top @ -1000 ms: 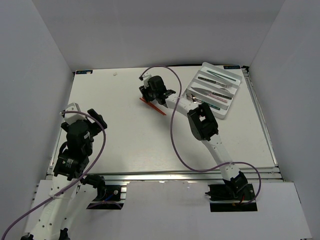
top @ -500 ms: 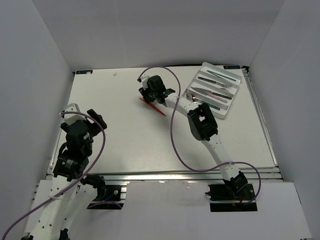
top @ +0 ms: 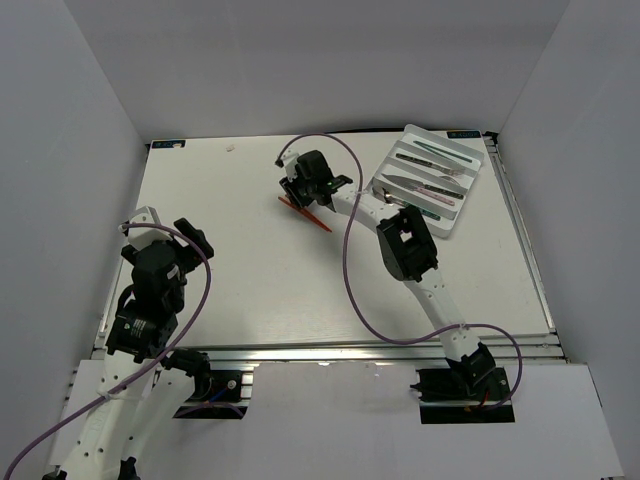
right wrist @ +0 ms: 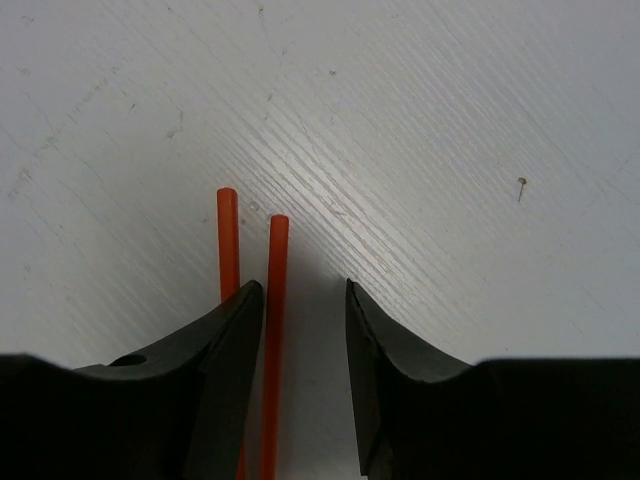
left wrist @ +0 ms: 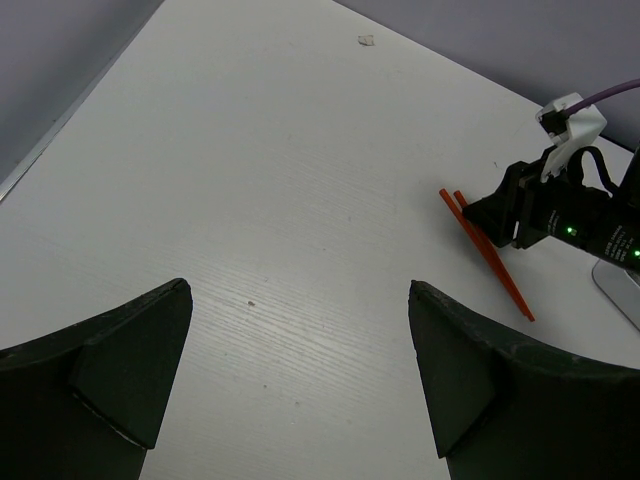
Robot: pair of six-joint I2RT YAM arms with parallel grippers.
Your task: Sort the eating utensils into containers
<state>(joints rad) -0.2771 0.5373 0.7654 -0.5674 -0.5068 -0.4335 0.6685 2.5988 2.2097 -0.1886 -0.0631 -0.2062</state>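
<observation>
Two red-orange chopsticks [top: 308, 213] lie side by side on the table, left of the white cutlery tray [top: 412, 131]. My right gripper [top: 298, 192] is down over their far ends. In the right wrist view its jaws [right wrist: 302, 292] stand a narrow gap apart. One chopstick [right wrist: 274, 300] lies between them against the left finger; the other [right wrist: 228, 245] runs under that finger. The tray holds several utensils with dark green [top: 428, 160] and pinkish [top: 441, 189] handles. My left gripper [left wrist: 300, 300] is open and empty over bare table at the near left.
The left wrist view shows the chopsticks [left wrist: 492, 260], the right gripper's black body [left wrist: 545, 205] and a corner of the tray [left wrist: 622, 290]. A small white scrap [top: 230, 148] lies near the table's back edge. White walls enclose the table.
The right gripper has shifted very slightly over the chopsticks. The left arm has not moved.
</observation>
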